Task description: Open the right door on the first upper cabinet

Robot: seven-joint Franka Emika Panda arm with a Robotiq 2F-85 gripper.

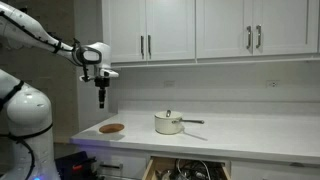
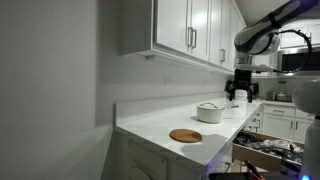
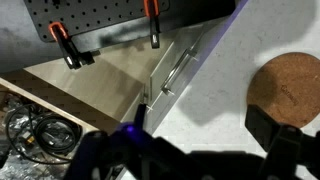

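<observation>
The first upper cabinet (image 1: 148, 30) is white with two silver bar handles at its centre seam, and both its doors are shut. The right door (image 1: 172, 28) has its handle low near its left edge. It also shows in an exterior view (image 2: 203, 24). My gripper (image 1: 100, 100) hangs pointing down, left of and below the cabinet and well above the counter, touching nothing. It shows in an exterior view (image 2: 237, 94) and in the wrist view (image 3: 200, 125), where its fingers are apart and empty over the white counter.
A white lidded pot (image 1: 168, 123) and a round cork trivet (image 1: 112, 128) sit on the white counter (image 1: 250, 130). A drawer (image 1: 185, 168) below stands open with cables and bags inside. A wider white two-door cabinet (image 1: 255, 25) hangs to the right.
</observation>
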